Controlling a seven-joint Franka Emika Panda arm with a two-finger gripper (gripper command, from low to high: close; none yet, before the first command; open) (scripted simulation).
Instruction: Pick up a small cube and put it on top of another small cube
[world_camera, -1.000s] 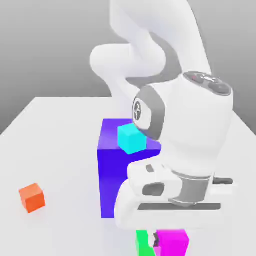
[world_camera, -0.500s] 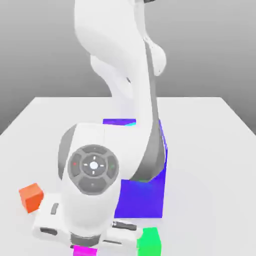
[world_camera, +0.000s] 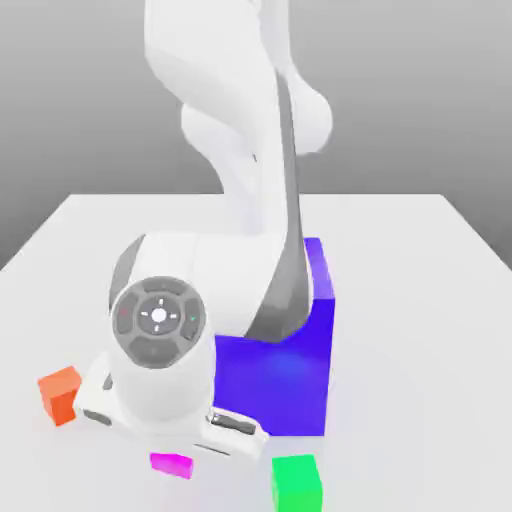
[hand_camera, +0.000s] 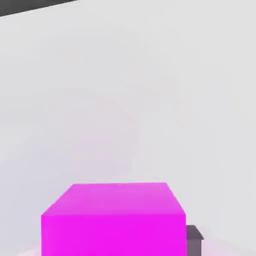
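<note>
The small cube (world_camera: 170, 466) is bright magenta and sits just under my hand, near the table's front edge towards the exterior view's left. My gripper (world_camera: 172, 452) is shut on it, and the wrist housing hides most of the fingers. In the hand view the same small cube (hand_camera: 114, 219) is close up between the jaws, with one dark finger pad (hand_camera: 194, 239) against its side. White tabletop stretches beyond it. I cannot tell whether the cube touches the table.
A big blue block (world_camera: 290, 375) stands right behind my hand. A green cube (world_camera: 297, 484) lies at the front, to the exterior view's right of the magenta one. An orange cube (world_camera: 60, 394) sits at the exterior view's left. The arm covers the blue block's top.
My hand has swung from beside the green cube towards the exterior view's left, carrying the magenta cube with it. It now stands a clear gap away from the green cube.
</note>
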